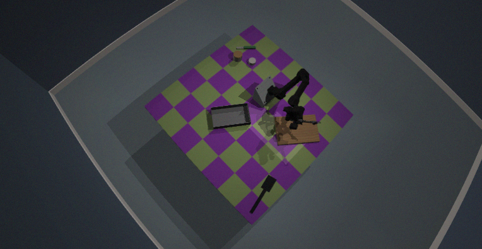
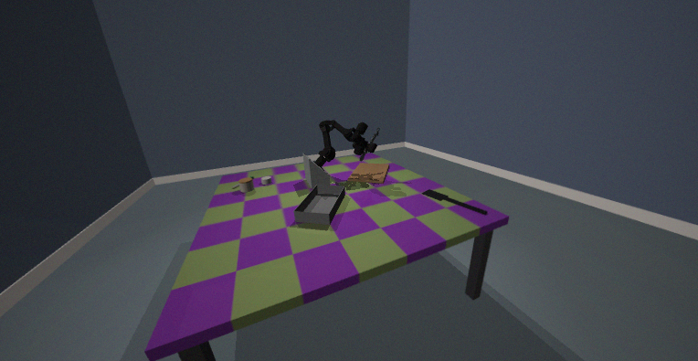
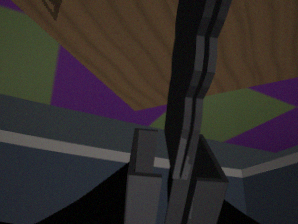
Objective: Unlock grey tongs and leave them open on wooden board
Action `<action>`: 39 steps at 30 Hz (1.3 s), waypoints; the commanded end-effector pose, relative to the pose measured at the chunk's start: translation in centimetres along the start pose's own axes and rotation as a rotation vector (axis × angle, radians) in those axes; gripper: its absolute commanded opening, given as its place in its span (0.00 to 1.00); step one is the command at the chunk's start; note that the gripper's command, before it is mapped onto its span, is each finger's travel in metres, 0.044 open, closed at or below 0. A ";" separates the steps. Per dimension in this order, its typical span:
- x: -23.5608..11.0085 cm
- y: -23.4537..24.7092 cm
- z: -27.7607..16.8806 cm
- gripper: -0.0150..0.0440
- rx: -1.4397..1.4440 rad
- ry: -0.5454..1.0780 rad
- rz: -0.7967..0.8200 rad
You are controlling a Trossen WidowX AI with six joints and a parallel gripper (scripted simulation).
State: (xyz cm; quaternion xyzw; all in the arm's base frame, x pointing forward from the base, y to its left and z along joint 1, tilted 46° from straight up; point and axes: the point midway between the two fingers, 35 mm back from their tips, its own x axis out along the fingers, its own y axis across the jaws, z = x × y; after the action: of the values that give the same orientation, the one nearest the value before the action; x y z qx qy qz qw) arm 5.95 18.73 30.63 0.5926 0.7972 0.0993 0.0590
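The grey tongs (image 1: 313,121) (image 2: 376,132) (image 3: 197,63) are held in the air over the wooden board (image 1: 305,135) (image 2: 375,172) (image 3: 127,30). My gripper (image 1: 294,121) (image 2: 364,145) (image 3: 153,172) is shut on the tongs. In the wrist view the two tong arms run close together, away from the fingers and across the board. In the exterior view the tongs are tilted steeply. The roasting tin (image 1: 228,106) (image 2: 312,219) stands left of the board with nothing across it.
A grey slanted panel (image 1: 264,92) (image 2: 312,173) stands by the arm's base. A black spatula (image 1: 264,192) (image 2: 454,201) lies near the table's front corner. A cork cylinder (image 1: 237,55) (image 2: 246,185), a white puck (image 1: 252,60) (image 2: 266,180) and a green marker (image 1: 248,47) lie at the far corner.
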 end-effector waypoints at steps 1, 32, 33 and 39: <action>0.3 0.5 -0.7 0.00 0.006 0.000 0.019; 3.5 3.0 -3.4 0.00 0.095 -0.343 0.169; 3.4 2.9 -3.4 0.00 0.093 -0.363 0.168; 3.2 2.2 -3.2 0.00 0.066 -0.487 0.150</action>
State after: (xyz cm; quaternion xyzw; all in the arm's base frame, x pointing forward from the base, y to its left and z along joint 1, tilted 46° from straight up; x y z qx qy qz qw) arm 6.70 22.36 34.37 0.6648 0.7218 -0.0551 0.1844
